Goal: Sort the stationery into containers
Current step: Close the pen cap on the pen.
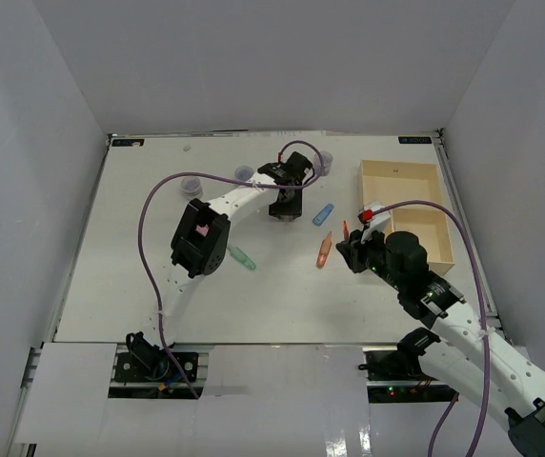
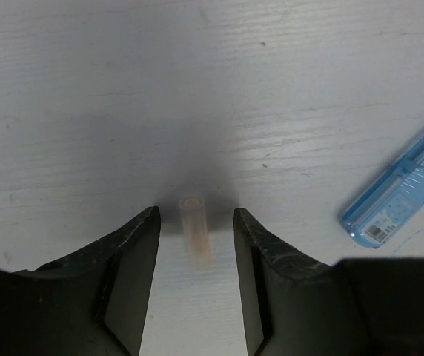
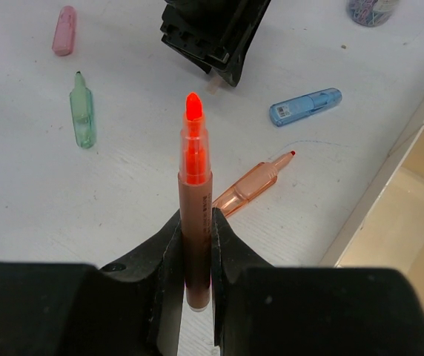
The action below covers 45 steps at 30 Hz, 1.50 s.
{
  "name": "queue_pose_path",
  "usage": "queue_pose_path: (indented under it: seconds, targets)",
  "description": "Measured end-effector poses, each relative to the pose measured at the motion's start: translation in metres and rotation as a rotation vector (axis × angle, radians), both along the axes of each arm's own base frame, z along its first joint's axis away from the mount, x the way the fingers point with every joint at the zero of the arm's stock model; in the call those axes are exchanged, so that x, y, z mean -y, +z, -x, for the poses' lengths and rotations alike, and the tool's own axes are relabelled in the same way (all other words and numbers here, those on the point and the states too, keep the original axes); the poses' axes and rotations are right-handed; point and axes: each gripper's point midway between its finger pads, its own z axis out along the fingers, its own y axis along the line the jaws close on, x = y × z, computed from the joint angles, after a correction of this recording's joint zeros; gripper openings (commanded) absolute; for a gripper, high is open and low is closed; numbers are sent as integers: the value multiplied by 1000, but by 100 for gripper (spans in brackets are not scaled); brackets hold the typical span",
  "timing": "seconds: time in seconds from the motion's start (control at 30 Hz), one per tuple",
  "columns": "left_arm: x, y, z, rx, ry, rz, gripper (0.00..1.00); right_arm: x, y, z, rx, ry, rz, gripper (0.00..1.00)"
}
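My left gripper point(image 2: 195, 215) hangs low over the table and is open around a small pale translucent cap point(image 2: 195, 236). There is a gap on each side of the cap. In the top view this gripper point(image 1: 286, 208) is at the table's middle back. My right gripper point(image 3: 196, 222) is shut on an orange-red marker point(image 3: 195, 163) whose bare tip points forward. It hovers point(image 1: 361, 228) just left of the beige tray point(image 1: 401, 169). A blue marker point(image 2: 405, 185) lies to the right of the left fingers.
Loose on the table are a blue marker point(image 1: 323, 213), an orange pen point(image 1: 324, 249), a green marker point(image 1: 242, 257) and a pink stubby piece point(image 3: 64, 30). Three small round pots point(image 1: 191, 186) point(image 1: 244, 173) point(image 1: 325, 162) stand at the back. The tray's wall point(image 3: 375, 193) is at the right.
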Motion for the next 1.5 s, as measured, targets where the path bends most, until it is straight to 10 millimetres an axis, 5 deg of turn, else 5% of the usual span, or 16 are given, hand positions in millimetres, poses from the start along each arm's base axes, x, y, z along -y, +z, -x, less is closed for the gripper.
queue_pose_path:
  seconds: [0.17, 0.43, 0.57, 0.87, 1.0, 1.27, 1.37, 1.5]
  targets:
    - [1, 0, -1, 6, -1, -4, 47, 1, -3, 1, -5, 0, 6, 8]
    - [-2, -1, -2, 11, 4, -18, 24, 1, -7, 1, -14, 0, 13, 8]
    - [-2, -1, -2, 13, 3, -15, 0, 1, -8, 1, -15, 1, 15, 8]
    - [-2, 11, 6, 46, -14, 40, 0, -15, -12, 8, -53, 94, 4, 8]
    - [-6, 60, 24, 160, -69, 168, 0, -35, -1, 9, -67, 184, -32, 8]
    - [-29, 278, 54, 757, -252, 643, 0, -85, 41, -1, -48, 362, -151, 8]
    - [-57, 313, 69, 911, -293, 737, 0, -103, 48, -4, -54, 425, -183, 8]
    - [-68, 309, 91, 983, -364, 794, 0, -123, 48, -3, -86, 491, -215, 8]
